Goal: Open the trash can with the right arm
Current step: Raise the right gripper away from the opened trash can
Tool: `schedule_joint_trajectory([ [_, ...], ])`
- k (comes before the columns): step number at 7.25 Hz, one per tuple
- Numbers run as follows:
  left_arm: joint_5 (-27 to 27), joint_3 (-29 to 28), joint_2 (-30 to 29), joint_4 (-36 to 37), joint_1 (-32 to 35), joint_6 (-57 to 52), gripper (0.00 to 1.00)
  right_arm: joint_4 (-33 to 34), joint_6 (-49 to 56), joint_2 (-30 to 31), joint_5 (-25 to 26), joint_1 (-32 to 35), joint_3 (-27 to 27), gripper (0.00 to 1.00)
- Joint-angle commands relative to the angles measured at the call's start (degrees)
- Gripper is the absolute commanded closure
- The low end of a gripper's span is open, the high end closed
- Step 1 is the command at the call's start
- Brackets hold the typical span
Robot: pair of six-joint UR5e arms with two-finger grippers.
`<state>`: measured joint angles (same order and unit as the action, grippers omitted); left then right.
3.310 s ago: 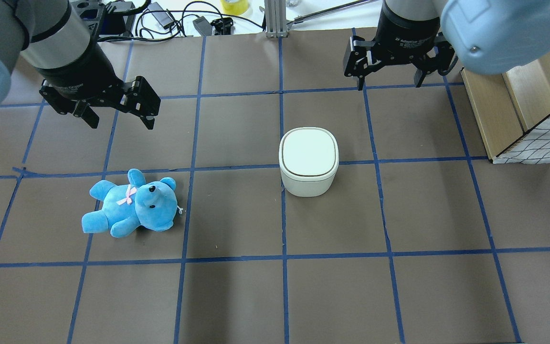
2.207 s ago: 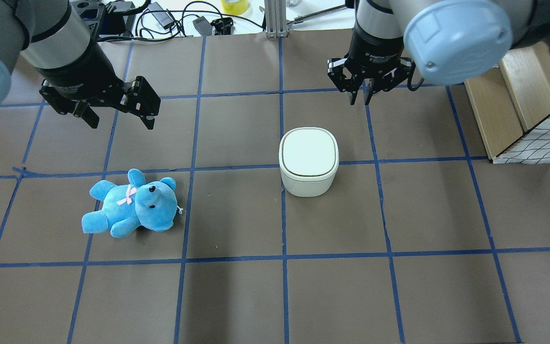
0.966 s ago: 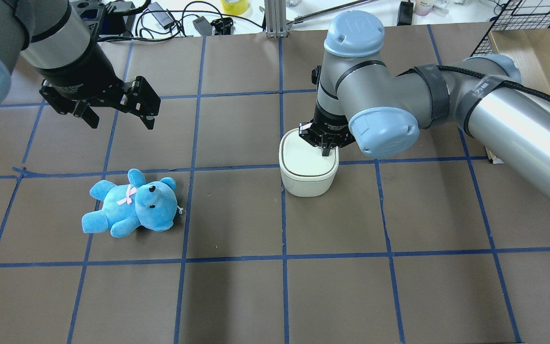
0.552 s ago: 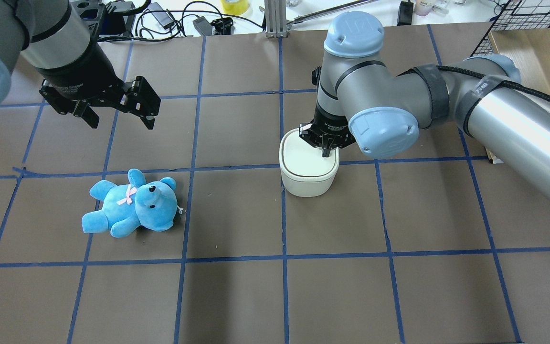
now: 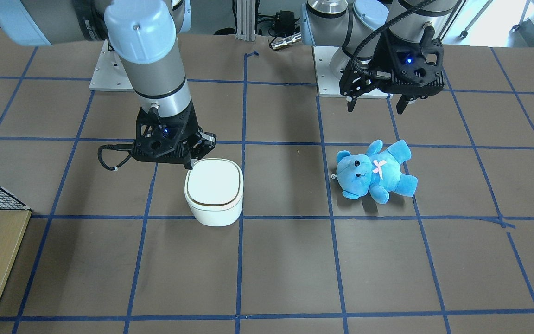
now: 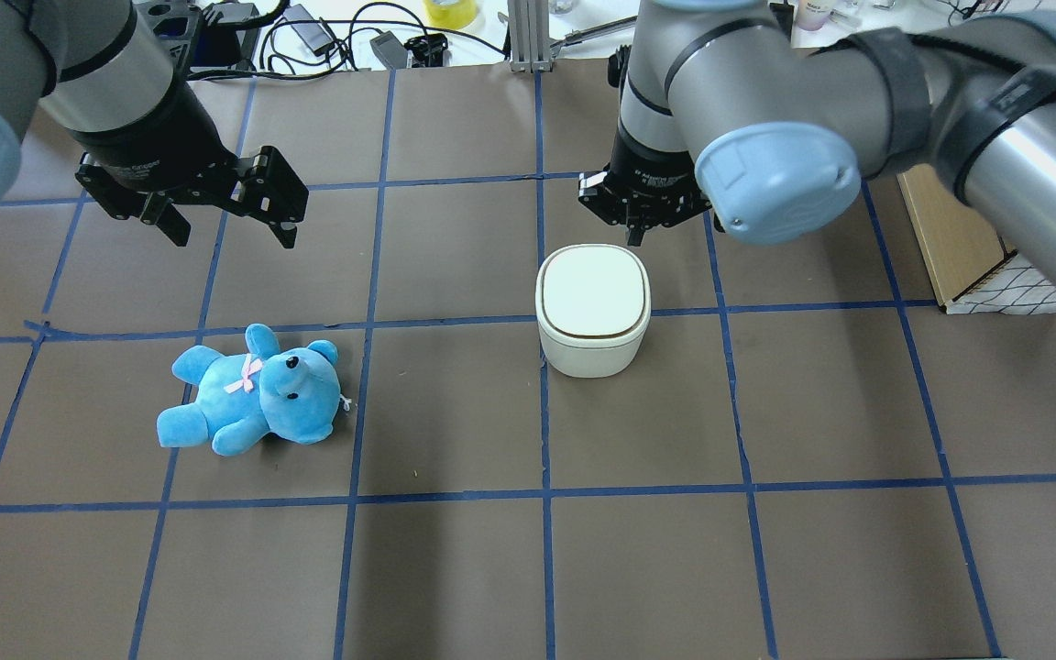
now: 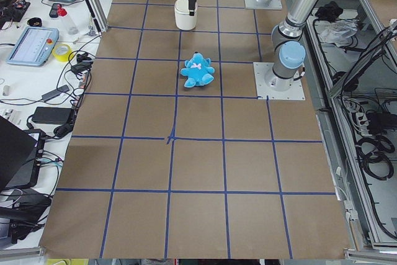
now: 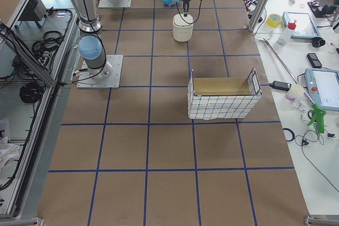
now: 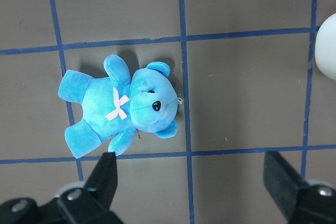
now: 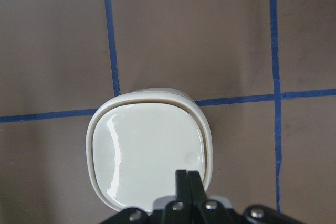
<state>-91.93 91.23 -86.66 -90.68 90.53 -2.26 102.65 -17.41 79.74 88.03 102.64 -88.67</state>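
Note:
The white trash can (image 6: 593,307) stands near the table's middle with its lid down flat; it also shows in the front view (image 5: 214,190) and the right wrist view (image 10: 149,150). My right gripper (image 6: 639,235) is shut and empty. It hangs above the can's right part, clear of the lid (image 5: 192,163); its fingertips (image 10: 187,175) show in the right wrist view. My left gripper (image 6: 232,236) is open and empty above the table, behind the blue teddy (image 6: 253,390).
A wood box with a wire-mesh side (image 6: 995,247) stands at the table's right edge. A loose black cable loop (image 5: 109,160) hangs off my right gripper. Cables and tools (image 6: 326,37) lie past the far edge.
My right gripper shut, came down onto the lid's near right part, then rose. The lid looks flat as before. The left arm and teddy have not moved.

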Motion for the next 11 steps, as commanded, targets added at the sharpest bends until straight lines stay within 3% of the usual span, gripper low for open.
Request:
schedule_joint_trajectory([
  [1,0.0,0.0,0.0,0.0,0.0,0.0,0.0,-8.1,0.5,0.6,0.0,-1.3,7.8,0.36],
  [2,0.0,0.0,0.0,0.0,0.0,0.0,0.0,-8.3,0.7,1.0,1.2,-2.3,9.3,0.26],
  [3,0.0,0.0,0.0,0.0,0.0,0.1,0.0,-9.5,2.5,2.3,2.7,-2.6,9.9,0.0],
  [6,0.0,0.0,0.0,0.0,0.0,0.1,0.0,-11.4,6.6,2.6,4.2,-6.9,11.0,0.0],
  [11,0.0,0.0,0.0,0.0,0.0,0.0,0.0,-12.6,8.4,3.3,4.7,-6.8,10.7,0.0],
])
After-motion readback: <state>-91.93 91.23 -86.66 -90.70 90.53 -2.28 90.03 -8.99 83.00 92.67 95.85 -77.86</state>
